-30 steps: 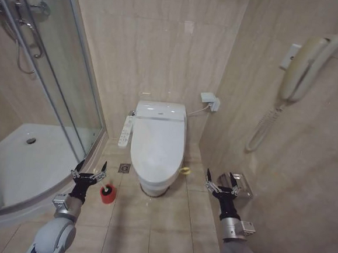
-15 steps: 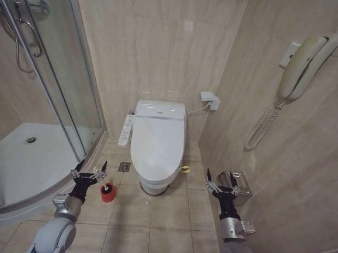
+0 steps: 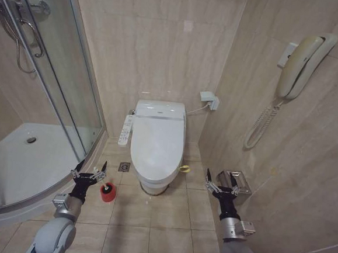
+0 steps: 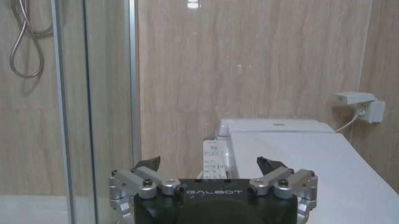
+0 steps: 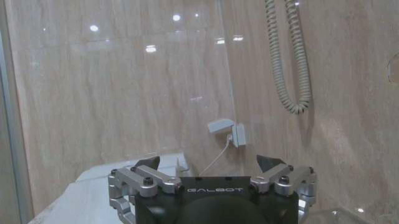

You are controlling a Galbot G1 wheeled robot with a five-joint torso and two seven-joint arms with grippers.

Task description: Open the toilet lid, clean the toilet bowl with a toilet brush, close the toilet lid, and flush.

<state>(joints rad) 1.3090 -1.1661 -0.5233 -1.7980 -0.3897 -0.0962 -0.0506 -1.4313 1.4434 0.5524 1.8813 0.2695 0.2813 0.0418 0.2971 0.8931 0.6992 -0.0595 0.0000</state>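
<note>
The left gripper (image 3: 89, 171) is hanging on the left with its fingers spread and nothing between them, and the right gripper (image 3: 221, 181) is mirroring it on the right, equally splayed and empty. Both are hovering well above the floor, either side of the toilet and apart from it.

The toilet lid (image 3: 157, 144) is lying shut and flat over the bowl, straight ahead against the far wall. It is looking glossy and stiff, likely light plastic but slippery, so I would judge a pinch on its smooth top a poor bet. The yellow loop (image 3: 184, 169) is lying on the floor just right of the toilet, closest to the right gripper.

The toilet brush (image 3: 108, 192) is sitting in its red holder on the floor, below the left gripper. Further left, the shower tray (image 3: 19, 167) is curving behind glass.
</note>
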